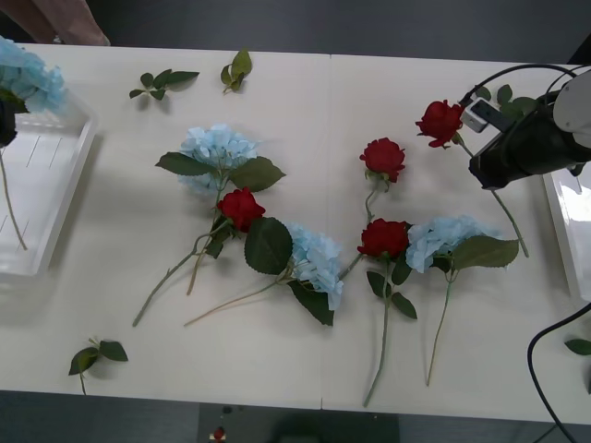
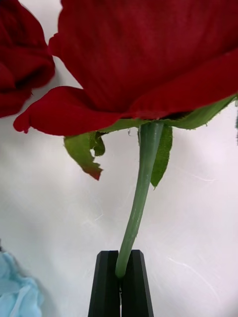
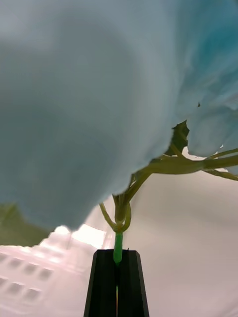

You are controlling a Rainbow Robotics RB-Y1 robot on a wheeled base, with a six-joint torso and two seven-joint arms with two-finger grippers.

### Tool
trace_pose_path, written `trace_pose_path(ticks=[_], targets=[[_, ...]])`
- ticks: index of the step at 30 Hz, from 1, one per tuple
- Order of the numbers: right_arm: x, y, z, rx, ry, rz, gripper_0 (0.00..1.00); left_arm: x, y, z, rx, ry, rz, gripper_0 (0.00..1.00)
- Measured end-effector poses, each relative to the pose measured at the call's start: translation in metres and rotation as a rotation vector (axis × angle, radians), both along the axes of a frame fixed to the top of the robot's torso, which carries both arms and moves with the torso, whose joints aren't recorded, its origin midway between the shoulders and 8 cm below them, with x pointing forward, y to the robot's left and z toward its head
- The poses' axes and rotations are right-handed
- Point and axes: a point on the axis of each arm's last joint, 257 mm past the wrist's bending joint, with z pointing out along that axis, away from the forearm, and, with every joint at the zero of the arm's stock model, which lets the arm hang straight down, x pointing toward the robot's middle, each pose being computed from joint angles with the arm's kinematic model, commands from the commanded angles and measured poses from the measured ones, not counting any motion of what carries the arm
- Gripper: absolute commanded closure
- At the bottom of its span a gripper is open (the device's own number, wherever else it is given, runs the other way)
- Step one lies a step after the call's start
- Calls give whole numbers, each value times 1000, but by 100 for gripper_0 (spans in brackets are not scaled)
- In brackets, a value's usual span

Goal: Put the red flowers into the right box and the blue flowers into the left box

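My right gripper (image 1: 478, 164) (image 2: 119, 255) is shut on the green stem of a red flower (image 1: 440, 121) (image 2: 148, 54), held just left of the right box (image 1: 565, 221). Three more red flowers (image 1: 382, 157) (image 1: 383, 238) (image 1: 242, 207) lie mid-table, one of them showing in the right wrist view as well (image 2: 20, 64). My left gripper (image 1: 5, 125) (image 3: 117, 252) is shut on the stem of a blue flower (image 1: 28, 74) (image 3: 89, 99) above the left box (image 1: 46, 212) (image 3: 29, 277). Three blue flowers (image 1: 219, 148) (image 1: 317, 261) (image 1: 443, 238) lie among the roses.
Loose green leaf sprigs lie at the table's far side (image 1: 162, 83) (image 1: 235, 69), near its front left edge (image 1: 97, 355) and behind my right arm (image 1: 503, 97). The stems of the lying flowers cross one another. A black cable (image 1: 540, 360) hangs at the front right.
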Motion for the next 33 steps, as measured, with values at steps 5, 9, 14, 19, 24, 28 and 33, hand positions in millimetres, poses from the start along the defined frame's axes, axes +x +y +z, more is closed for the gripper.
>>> trace_pose_path(ticks=[5,9,14,19,24,28,33], targets=[[-5,-10,39,46,-24,-14,100,-8,70,0,90,36,27,100],[-14,-39,65,87,-33,-67,100,-7,112,-8,127,27,45,100],[-29,-87,84,143,-33,-178,100,-11,150,-18,196,40,4,100],[-47,-139,97,113,-24,-278,100,-15,171,-24,220,40,6,78],[-65,-184,113,77,-12,-391,100,-16,176,-26,220,37,17,53],[-81,-212,107,102,12,-521,100,-16,176,-26,220,36,17,45],[-105,-242,88,137,31,-634,100,-13,176,-23,224,23,15,34]])
